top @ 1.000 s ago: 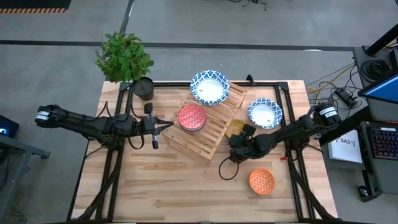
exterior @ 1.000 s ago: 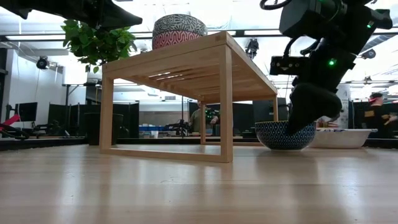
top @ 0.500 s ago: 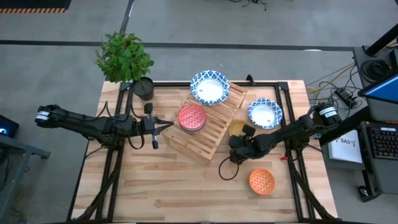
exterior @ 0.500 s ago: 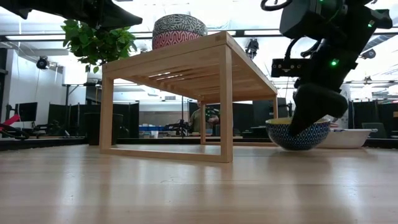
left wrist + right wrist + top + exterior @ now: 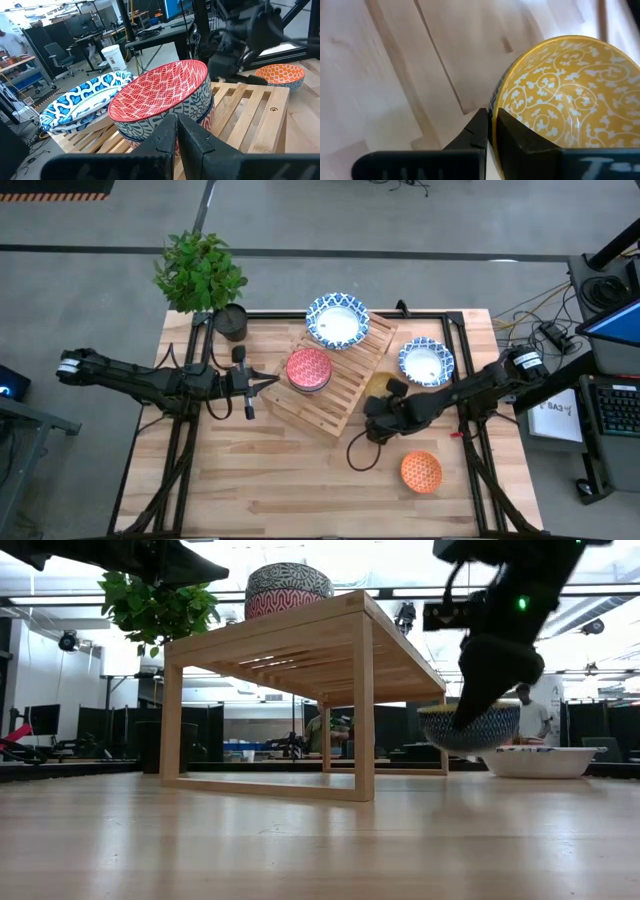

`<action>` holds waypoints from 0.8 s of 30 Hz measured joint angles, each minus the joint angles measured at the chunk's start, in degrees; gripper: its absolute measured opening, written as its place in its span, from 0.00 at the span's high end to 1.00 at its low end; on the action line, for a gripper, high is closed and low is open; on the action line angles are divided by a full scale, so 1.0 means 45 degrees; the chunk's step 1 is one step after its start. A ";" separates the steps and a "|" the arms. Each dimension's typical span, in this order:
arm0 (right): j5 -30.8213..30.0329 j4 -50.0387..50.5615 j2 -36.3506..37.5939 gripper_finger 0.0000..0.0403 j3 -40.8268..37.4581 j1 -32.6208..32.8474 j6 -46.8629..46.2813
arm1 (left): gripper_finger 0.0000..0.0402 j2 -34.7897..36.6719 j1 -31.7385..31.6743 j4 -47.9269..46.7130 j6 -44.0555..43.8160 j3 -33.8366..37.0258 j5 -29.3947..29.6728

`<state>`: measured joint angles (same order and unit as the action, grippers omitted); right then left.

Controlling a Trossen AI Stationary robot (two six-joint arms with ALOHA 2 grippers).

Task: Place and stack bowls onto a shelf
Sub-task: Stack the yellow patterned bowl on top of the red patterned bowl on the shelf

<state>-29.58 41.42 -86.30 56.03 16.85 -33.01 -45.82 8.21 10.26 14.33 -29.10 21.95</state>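
Mustard-yellow bowl [image 5: 565, 95] hangs clear of the tabletop [image 5: 300, 840], just beside the shelf [image 5: 335, 375]. Its rim is clamped between the fingers of the right pincer [image 5: 492, 125]. Left pincer [image 5: 176, 131], clenched empty, waits facing the red bowl [image 5: 162, 95].

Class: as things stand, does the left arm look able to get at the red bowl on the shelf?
Probably yes: the left gripper hangs just beside the shelf, fingers shut, facing the red bowl with nothing between.
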 joint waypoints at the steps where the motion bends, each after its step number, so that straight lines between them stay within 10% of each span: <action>1: -0.0001 0.0403 0.0006 0.97 0.0304 0.0030 0.0004 | 1.00 -0.0001 0.0000 0.0000 0.0000 0.0000 0.0001; 24: -0.0474 0.6415 0.0029 0.97 0.6088 0.2684 -0.2776 | 1.00 -0.0005 0.0000 0.0000 0.0000 0.0000 -0.0003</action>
<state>-31.71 70.29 -86.17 83.43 28.93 -45.51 -45.84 8.21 10.26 14.33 -29.10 21.93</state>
